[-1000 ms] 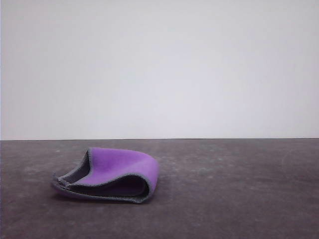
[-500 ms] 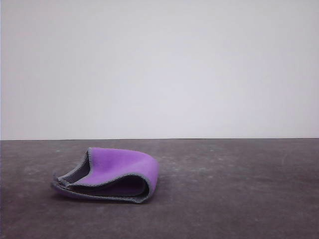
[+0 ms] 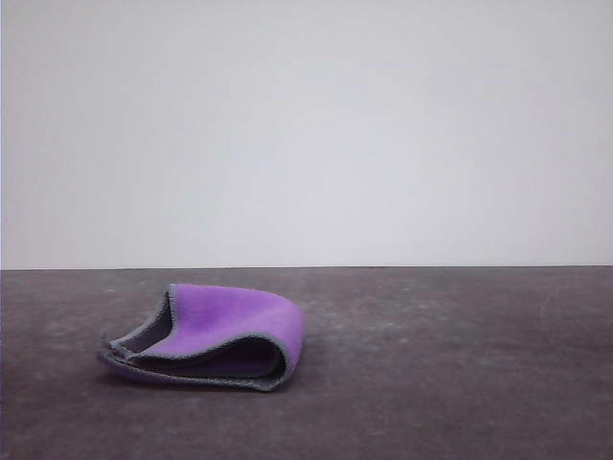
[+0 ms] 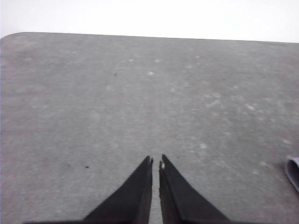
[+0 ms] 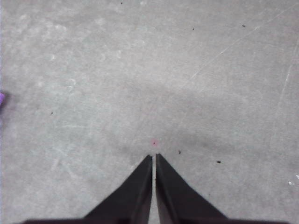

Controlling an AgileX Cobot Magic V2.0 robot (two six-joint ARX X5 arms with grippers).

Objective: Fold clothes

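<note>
The clothes (image 3: 215, 331) are one thick cloth lying loosely folded on the dark table, left of centre in the front view, purple face up and grey stitched edging along the open layers. A sliver of the clothes (image 4: 293, 171) shows at the edge of the left wrist view, and a speck of purple (image 5: 1, 99) at the edge of the right wrist view. My left gripper (image 4: 155, 161) is shut over bare table, holding nothing. My right gripper (image 5: 153, 156) is likewise shut above bare table, apart from the cloth.
The dark grey table (image 3: 460, 383) stretches to a far edge against a plain white wall (image 3: 306, 134). The table's far edge and a rounded corner (image 4: 18, 35) show in the left wrist view.
</note>
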